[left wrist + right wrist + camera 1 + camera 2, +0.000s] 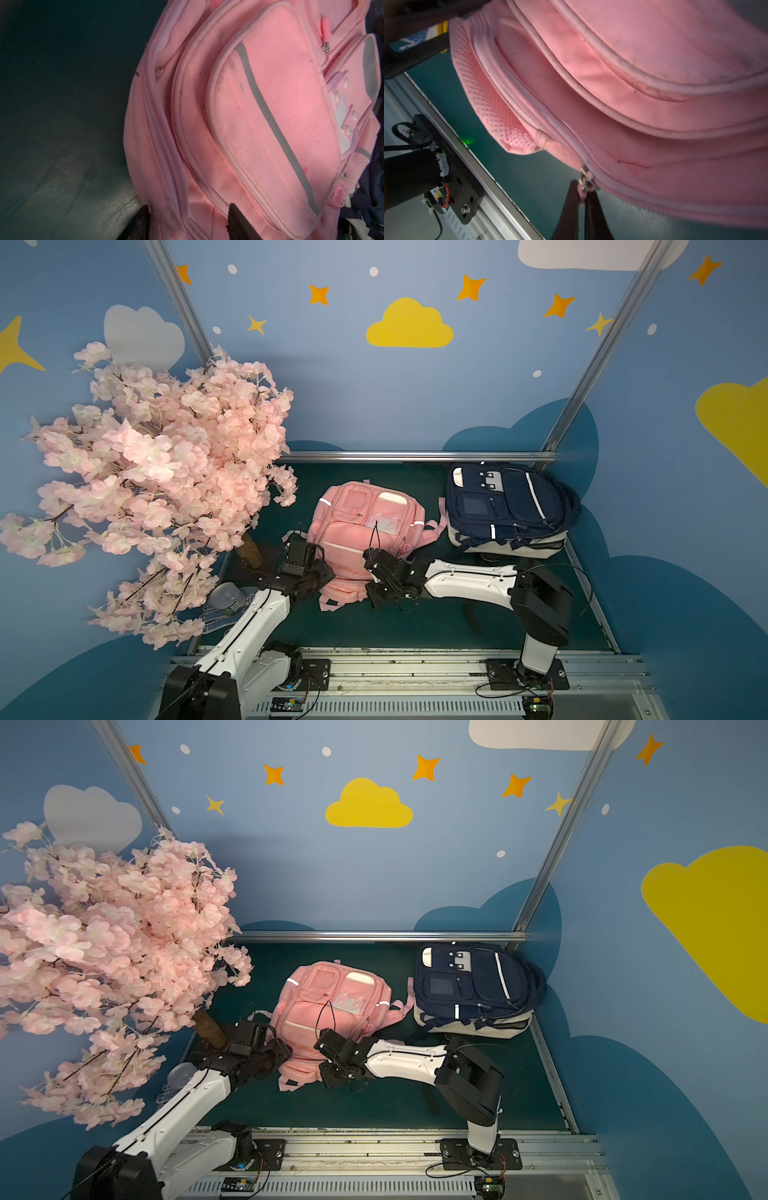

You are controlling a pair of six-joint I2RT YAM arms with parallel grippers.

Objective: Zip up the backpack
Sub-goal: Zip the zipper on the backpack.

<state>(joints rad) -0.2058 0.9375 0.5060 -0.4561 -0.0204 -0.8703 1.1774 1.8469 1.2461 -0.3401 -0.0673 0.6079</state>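
Observation:
A pink backpack (365, 522) (332, 1002) lies on the green mat in both top views, front pockets up. My left gripper (189, 205) is at its near left side and stands open, its two fingers on either side of a fold of pink fabric and zipper seam (164, 145). At the bag's near bottom edge, my right gripper (581, 193) is shut on the pink pull tab of the metal zipper slider (586, 180). In the right wrist view the zipper (517, 97) looks closed on one side of the slider, while bare teeth show on the other.
A navy and white backpack (507, 506) lies at the back right, close to the pink one. A pink blossom tree (158, 472) overhangs the left side, with a metal can (226, 597) under it. An aluminium rail (415, 668) runs along the front edge.

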